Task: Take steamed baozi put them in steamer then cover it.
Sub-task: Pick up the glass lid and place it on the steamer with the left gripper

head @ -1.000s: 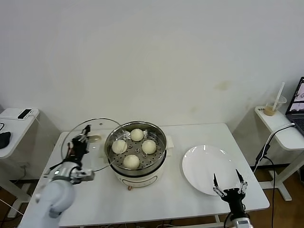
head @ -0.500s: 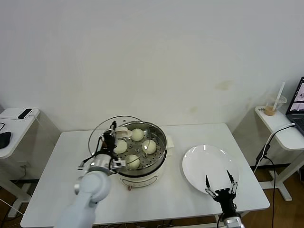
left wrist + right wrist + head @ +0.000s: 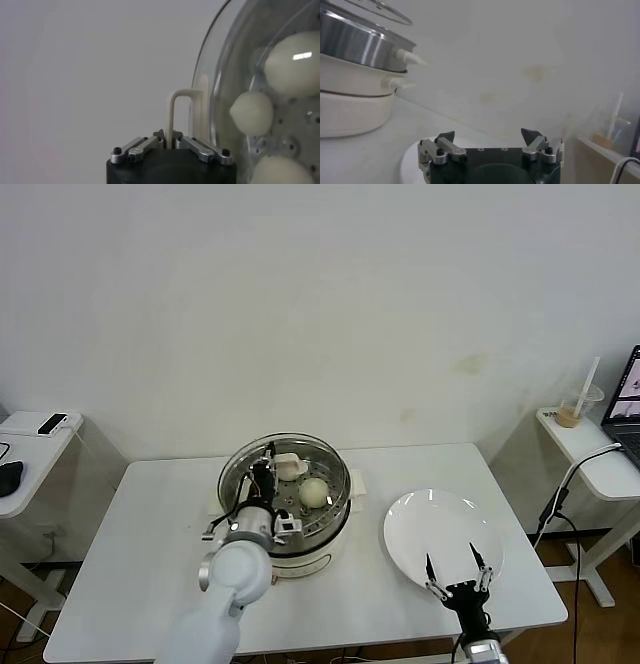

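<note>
The steamer [image 3: 338, 506] stands on its white cooker base [image 3: 300, 565] at the table's middle. The glass cover [image 3: 325, 461] hangs just above it, roughly centred. My left gripper [image 3: 266, 475] is shut on the cover's cream handle [image 3: 286, 465]. One baozi [image 3: 314, 492] shows clearly through the glass; my arm hides the others. In the left wrist view my left gripper [image 3: 168, 137] clamps the handle [image 3: 172, 112], and three baozi [image 3: 251, 112] show behind the cover [image 3: 201, 95]. My right gripper [image 3: 455, 576] is open and empty at the near edge of the white plate [image 3: 440, 529].
A low side table [image 3: 25, 446] with a phone and a dark object stands at the left. At the right, a shelf [image 3: 590, 449] holds a drink cup with a straw [image 3: 578, 406] and a laptop, with a cable hanging. In the right wrist view the steamer [image 3: 355, 45] is close, at the upper left.
My left gripper has carried the cover from the air at the steamer's left to right over the steamer. My right gripper has drifted slightly left and nearer, still open.
</note>
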